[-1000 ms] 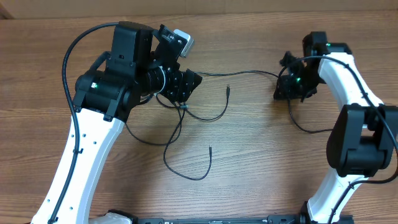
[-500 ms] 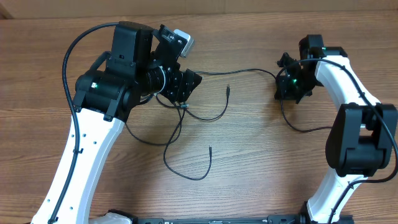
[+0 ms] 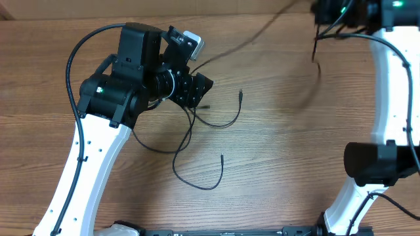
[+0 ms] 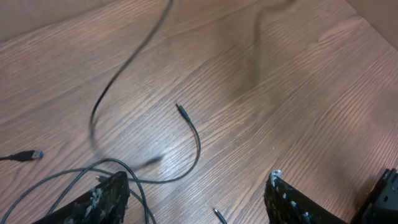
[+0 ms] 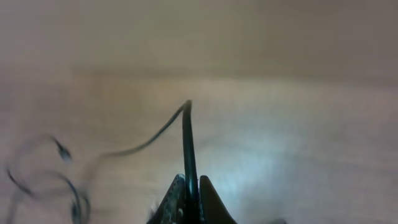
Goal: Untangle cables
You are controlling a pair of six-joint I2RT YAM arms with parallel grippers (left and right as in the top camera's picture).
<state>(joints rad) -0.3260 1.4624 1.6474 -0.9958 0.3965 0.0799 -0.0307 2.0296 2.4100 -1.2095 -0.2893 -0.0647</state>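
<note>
Several thin black cables lie tangled under my left gripper (image 3: 201, 89), with loose strands curling toward the table's front (image 3: 197, 180) and one plug end (image 3: 241, 94) to the right. The left gripper (image 4: 196, 200) is open above the strands (image 4: 134, 186), and nothing sits between its fingers (image 4: 102, 200). At the far right edge my right gripper (image 3: 327, 13) is shut on one cable (image 5: 186, 134). That lifted cable (image 3: 252, 34) runs blurred through the air toward the tangle, and its free end (image 3: 317, 54) dangles below the gripper (image 5: 189, 186).
The wooden table (image 3: 295, 164) ends at a far edge just behind both grippers. A blue-tipped plug (image 4: 29, 155) lies to the left of the tangle. The left arm's thick wiring (image 3: 75, 59) loops over its shoulder.
The right gripper has closed on a cable and swung up and back to the far edge. The cable has lifted off the table. The left arm has stayed still.
</note>
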